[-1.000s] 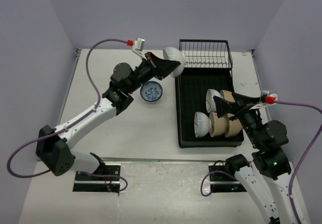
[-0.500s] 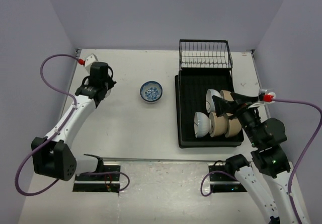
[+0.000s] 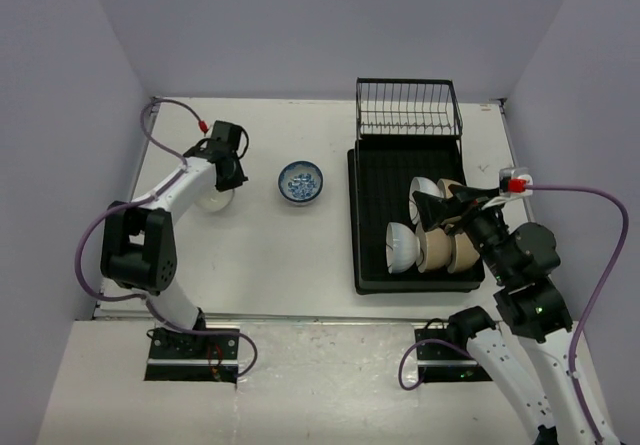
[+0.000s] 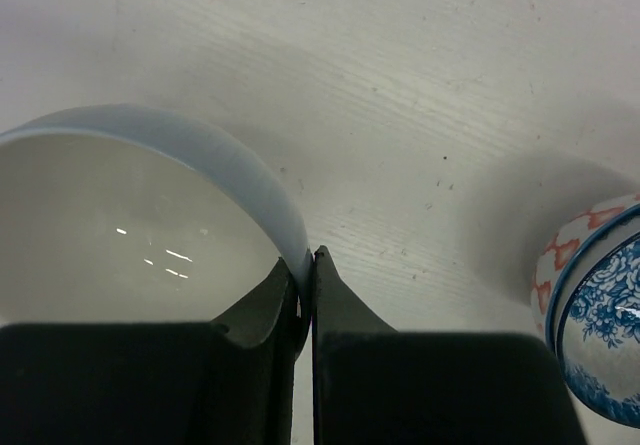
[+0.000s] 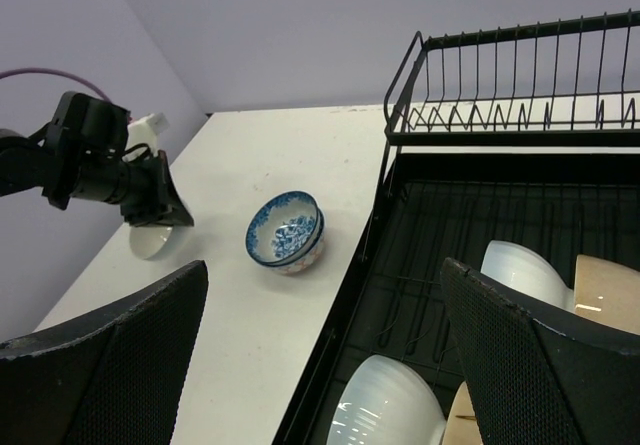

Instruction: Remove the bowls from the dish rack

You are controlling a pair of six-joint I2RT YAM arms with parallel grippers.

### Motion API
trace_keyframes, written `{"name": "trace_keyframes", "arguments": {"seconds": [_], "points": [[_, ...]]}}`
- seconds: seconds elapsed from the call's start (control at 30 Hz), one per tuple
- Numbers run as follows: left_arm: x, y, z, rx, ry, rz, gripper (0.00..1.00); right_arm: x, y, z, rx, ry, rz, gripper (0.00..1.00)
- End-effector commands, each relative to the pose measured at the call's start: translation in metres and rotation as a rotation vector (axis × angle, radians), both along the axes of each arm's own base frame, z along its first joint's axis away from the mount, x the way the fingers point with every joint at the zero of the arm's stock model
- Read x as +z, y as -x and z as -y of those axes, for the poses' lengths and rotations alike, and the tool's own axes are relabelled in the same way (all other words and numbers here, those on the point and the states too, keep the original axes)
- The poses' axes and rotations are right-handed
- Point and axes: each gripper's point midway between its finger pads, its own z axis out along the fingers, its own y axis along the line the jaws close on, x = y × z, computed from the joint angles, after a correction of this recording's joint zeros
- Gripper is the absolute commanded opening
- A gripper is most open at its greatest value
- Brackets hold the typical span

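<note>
My left claw [image 4: 308, 263] clenches the rim of a white bowl [image 4: 125, 220] near the left edge of the table [image 3: 260, 255], my right claw [image 5: 322, 295] gapes over the bowls [image 3: 402, 247] in the dish rack [image 3: 368, 195], which I judge light, stiff, slick and chippable: pinch the rim.

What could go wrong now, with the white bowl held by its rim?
The left pincer pinches only the thin rim of the white bowl, so it may slip or tip. The patterned bowl stands close by and might be knocked. The other bowls lean together in the rack; the open right pincer could topple them.
</note>
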Motion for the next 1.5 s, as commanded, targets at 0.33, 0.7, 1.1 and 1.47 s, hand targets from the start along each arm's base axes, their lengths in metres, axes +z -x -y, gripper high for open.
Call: {"name": "trace_keyframes", "arguments": {"seconds": [0.33, 0.7, 1.1, 1.47], "points": [[-0.009, -0.026, 0.059, -0.221, -0.070, -0.091, 0.00, 0.007, 0.001, -0.004, 0.027, 0.023, 0.017, 0.99], [-0.024, -0.027, 0.058, -0.222, -0.095, -0.125, 0.26, 0.004, -0.001, -0.006, 0.035, 0.028, 0.006, 0.99], [0.118, -0.019, 0.072, -0.227, -0.011, 0.250, 0.85, 0.003, -0.005, -0.007, 0.036, 0.033, -0.003, 0.99], [0.232, 0.077, 0.244, -0.681, 0.891, 0.634, 1.00, 0.023, 0.008, 0.016, -0.071, -0.049, 0.107, 0.99]]}}
